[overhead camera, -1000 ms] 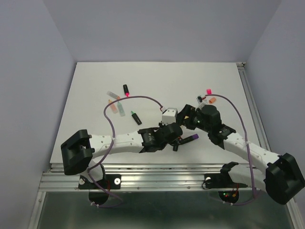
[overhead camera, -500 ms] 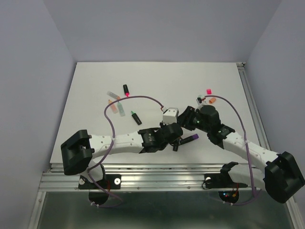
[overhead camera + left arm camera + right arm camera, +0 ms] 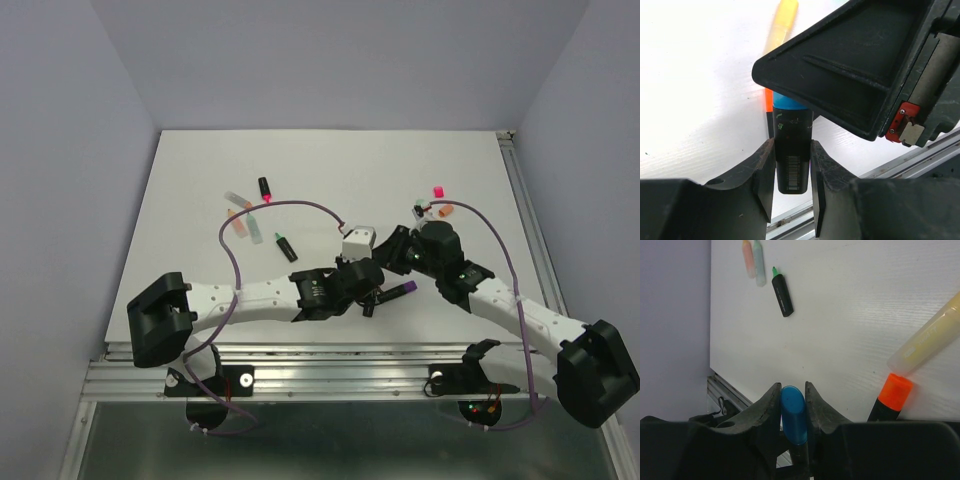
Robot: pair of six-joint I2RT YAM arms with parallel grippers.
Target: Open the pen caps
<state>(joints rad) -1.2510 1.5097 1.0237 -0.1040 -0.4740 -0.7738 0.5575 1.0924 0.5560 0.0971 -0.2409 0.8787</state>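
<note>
Right now the 2 arms meet low over the near middle of the table (image 3: 200,170). The left gripper (image 3: 791,152) is clamped on the black barrel (image 3: 791,167) of a highlighter, with a finger pressed against each side. The blue cap (image 3: 792,412) on the end of that barrel is pinched by the right gripper (image 3: 792,390), whose fingers are closed down to just the cap's width. From the left wrist the cap looks seated on the barrel, with no gap between blue and black, and it is tucked right under the right gripper's dark body.

Just beyond the pair, an orange cap (image 3: 895,390) sits on another dark pen lying flat, beside a yellow pen (image 3: 927,335). A purple cap (image 3: 405,288) lies just right of the left gripper, on the end of a dark pen. Farther back on the right, a pink cap (image 3: 438,190) and a peach cap (image 3: 446,211) lie near each other. Over on the left, well apart from both grippers, are a green-tipped pen (image 3: 782,295), a pink-tipped pen (image 3: 264,187) and 3 pale pens (image 3: 752,257).
</note>
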